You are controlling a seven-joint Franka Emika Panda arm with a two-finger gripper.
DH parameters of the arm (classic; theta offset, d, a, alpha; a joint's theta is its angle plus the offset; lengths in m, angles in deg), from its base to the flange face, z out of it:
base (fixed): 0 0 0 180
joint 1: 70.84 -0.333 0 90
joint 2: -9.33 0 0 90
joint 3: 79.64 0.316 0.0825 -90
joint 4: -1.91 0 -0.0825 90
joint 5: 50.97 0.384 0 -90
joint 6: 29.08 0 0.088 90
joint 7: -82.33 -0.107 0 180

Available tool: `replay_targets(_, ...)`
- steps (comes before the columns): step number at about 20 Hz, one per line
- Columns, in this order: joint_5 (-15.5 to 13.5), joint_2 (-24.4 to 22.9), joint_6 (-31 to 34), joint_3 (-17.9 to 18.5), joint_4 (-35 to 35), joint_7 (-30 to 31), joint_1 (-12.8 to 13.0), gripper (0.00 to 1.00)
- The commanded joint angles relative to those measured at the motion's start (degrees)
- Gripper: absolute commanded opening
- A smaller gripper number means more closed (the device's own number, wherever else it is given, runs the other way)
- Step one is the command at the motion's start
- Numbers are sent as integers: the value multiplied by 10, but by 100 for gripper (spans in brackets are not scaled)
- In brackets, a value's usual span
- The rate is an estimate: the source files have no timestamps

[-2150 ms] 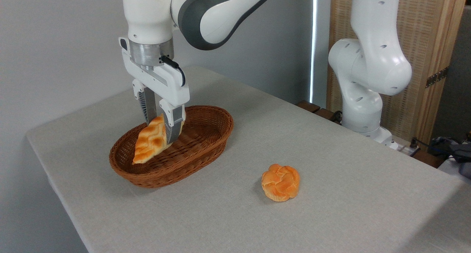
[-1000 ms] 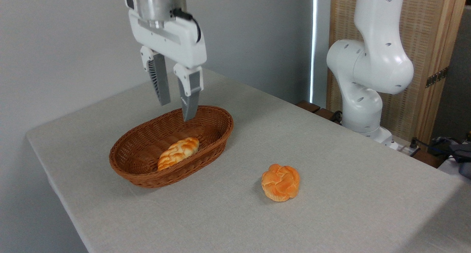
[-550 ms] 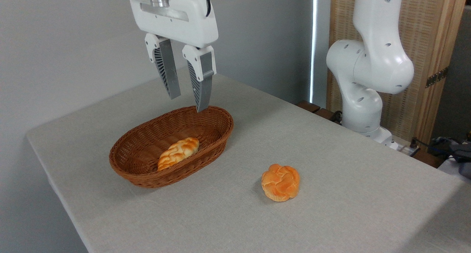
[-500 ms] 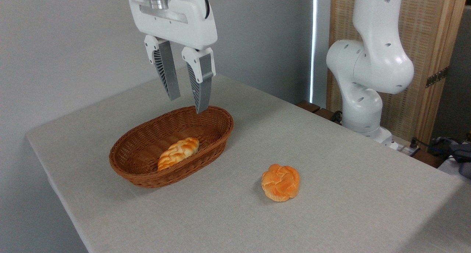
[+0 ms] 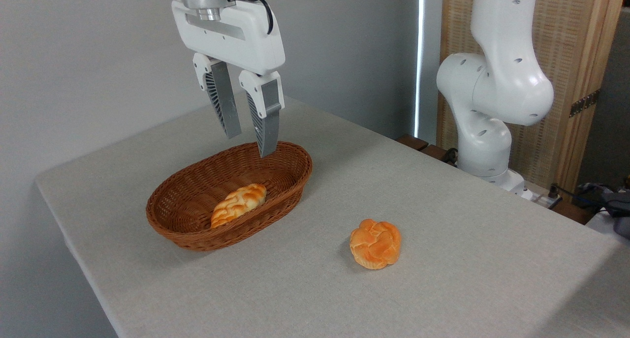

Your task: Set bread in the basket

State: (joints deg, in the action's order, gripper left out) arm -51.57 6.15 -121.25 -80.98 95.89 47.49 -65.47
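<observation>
Oval brown wicker basket (image 5: 183, 211), shallow, flared, tightly woven, on a grey cloth-covered table (image 5: 443, 259). Inside, lying flat near the front wall: braided bread (image 5: 238, 204), golden crust, pale seams. Above the far rim: gripper (image 5: 250, 142), ribbed grey fingers parted, holding nothing. Further right, well apart on the cloth: round orange knotted bun (image 5: 375, 243).
</observation>
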Motion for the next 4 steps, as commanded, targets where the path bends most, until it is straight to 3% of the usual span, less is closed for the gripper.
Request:
replay_targets(1, -2, 4, 16, 14, -13, -9, 3, 100)
replay_targets(4, -4, 3, 16, 14, -12, -7, 3, 100)
